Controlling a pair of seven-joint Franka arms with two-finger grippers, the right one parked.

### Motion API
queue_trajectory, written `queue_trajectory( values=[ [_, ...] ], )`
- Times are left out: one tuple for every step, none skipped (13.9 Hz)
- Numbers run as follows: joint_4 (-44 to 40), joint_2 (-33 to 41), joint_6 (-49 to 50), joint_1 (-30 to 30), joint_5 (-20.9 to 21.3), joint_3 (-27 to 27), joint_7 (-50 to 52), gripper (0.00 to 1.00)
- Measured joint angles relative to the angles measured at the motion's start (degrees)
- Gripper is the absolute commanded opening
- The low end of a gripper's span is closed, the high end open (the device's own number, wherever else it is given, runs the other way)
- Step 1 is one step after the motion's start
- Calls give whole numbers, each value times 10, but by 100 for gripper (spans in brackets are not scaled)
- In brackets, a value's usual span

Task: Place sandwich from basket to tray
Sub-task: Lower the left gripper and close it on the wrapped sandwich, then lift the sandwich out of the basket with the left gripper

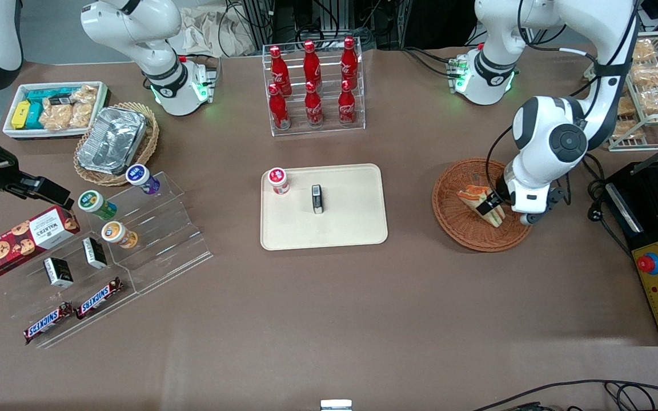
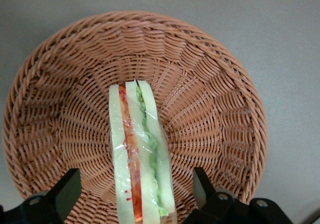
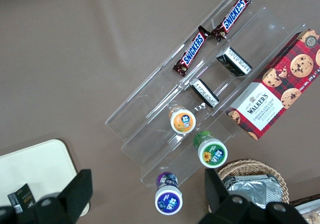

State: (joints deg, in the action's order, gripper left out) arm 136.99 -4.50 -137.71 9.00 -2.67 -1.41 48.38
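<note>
The sandwich is a wrapped wedge of pale bread with red, orange and green layers. It lies in the round reddish-brown wicker basket at the working arm's end of the table. My gripper is above the basket, open, with a finger on each side of the sandwich and a gap to each. In the left wrist view the sandwich lies between the two black fingers. The cream-beige tray lies mid-table and holds a small red-capped jar and a small dark box.
An acrylic rack of red cola bottles stands farther from the camera than the tray. A wire rack of bagged snacks and a black control box are beside the basket. A stepped acrylic stand with snacks is toward the parked arm's end.
</note>
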Motion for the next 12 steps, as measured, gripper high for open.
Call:
queue_trajectory(
  values=[
    [0,-2,-3,3,0,0,5,94],
    [1,-4,-4,6,0,0,8,89],
    [2,-6,-4,8,0,0,12,85],
    [3,-7,-4,10,0,0,17,75],
    [4,-8,-5,10,0,0,20,63],
    [4,-8,-5,12,0,0,24,52],
    [4,-9,-5,14,0,0,30,42],
    [4,-9,-5,17,1,0,36,26],
    [4,-9,-6,20,1,0,41,12],
    [4,-9,-6,21,1,0,42,1],
    [4,-8,-6,21,1,0,42,0],
    [2,-7,-5,21,1,0,42,0]
  ],
)
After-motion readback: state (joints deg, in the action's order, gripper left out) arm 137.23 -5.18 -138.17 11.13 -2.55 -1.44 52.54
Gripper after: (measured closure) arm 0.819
